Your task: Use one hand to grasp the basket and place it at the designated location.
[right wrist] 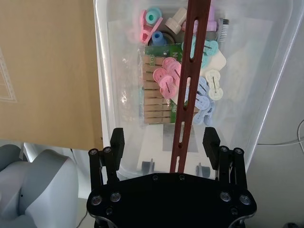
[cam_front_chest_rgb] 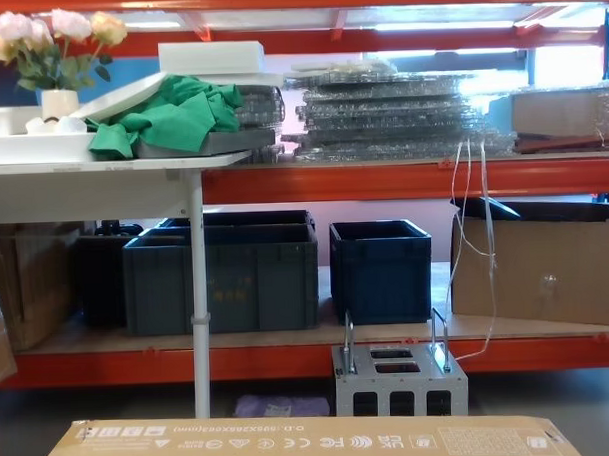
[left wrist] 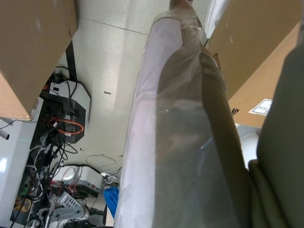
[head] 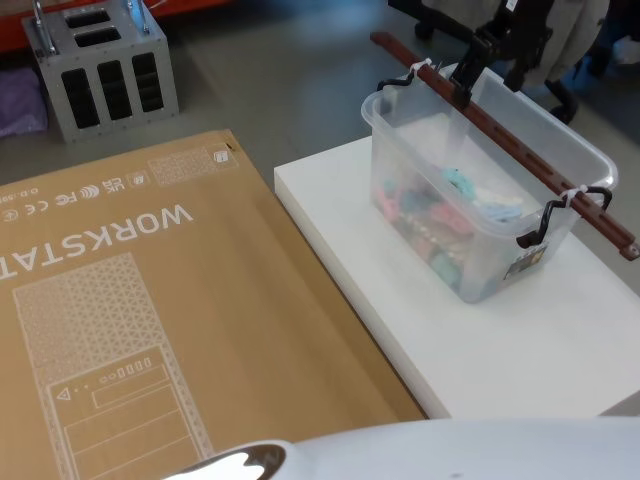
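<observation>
Translucent plastic blurs what is inside the basket (head: 470, 250) in my head view, where I get only smears of pink and teal. From the right wrist I can make out wooden pegs (right wrist: 154, 102) and pink, blue and teal plastic clips (right wrist: 209, 90) directly below the right claw (right wrist: 164, 142). That claw hangs wide open over the basket's far end, one finger on each side of the red-brown handle (right wrist: 190, 85), with a gap on both sides and nothing gripped. Its black body hides the stretch of bar closest to the wrist, and the basket's walls run out of that picture. The basket stands on a white slab (head: 560, 350), straight beneath the claw. A green card (right wrist: 164, 51) among the pegs carries print I cannot read, and so does a small sticker (head: 525, 262) on the end wall farthest from the claw. Left of the claw and nearer me lies a cardboard box (head: 260, 300) printed "WORKSTAT", upside down and cut off at the edge. A grey metal box (head: 100, 75) sits well to the claw's left
</observation>
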You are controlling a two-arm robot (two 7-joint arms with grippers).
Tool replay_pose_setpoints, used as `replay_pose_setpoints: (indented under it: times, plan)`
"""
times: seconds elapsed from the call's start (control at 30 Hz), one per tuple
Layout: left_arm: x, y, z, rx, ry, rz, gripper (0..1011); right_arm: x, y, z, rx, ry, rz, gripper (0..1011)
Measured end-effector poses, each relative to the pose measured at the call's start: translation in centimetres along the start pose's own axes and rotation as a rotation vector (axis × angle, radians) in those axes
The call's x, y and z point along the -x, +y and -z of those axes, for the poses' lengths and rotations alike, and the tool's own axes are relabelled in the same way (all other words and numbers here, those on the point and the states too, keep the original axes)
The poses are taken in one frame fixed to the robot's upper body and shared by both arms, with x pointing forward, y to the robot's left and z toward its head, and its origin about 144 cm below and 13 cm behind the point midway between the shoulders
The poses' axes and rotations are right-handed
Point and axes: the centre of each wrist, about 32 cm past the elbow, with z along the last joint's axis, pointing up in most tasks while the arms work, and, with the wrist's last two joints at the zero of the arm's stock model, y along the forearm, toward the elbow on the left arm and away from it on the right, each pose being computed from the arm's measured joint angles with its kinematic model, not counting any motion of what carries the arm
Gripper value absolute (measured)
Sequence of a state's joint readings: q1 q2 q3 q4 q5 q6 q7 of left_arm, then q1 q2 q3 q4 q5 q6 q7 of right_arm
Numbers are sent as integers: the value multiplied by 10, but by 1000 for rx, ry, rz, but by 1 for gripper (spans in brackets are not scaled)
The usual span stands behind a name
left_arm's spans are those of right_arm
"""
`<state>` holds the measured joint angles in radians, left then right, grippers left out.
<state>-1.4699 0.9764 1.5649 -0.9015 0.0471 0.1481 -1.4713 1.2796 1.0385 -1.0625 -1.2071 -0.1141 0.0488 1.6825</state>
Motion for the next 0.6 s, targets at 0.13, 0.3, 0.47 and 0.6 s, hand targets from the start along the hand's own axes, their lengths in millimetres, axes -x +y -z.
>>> replay_pose_setpoints:
  times: [0.13,0.3,0.47,0.6]
  plan:
    - [0,0,0,0,0,0,0,0,0,0,0,0,0,1000]
    - [0,0,0,0,0,0,0,0,0,0,0,0,0,1000]
    - [0,0,0,0,0,0,0,0,0,0,0,0,0,1000]
    - [0,0,0,0,0,0,0,0,0,0,0,0,0,1000]
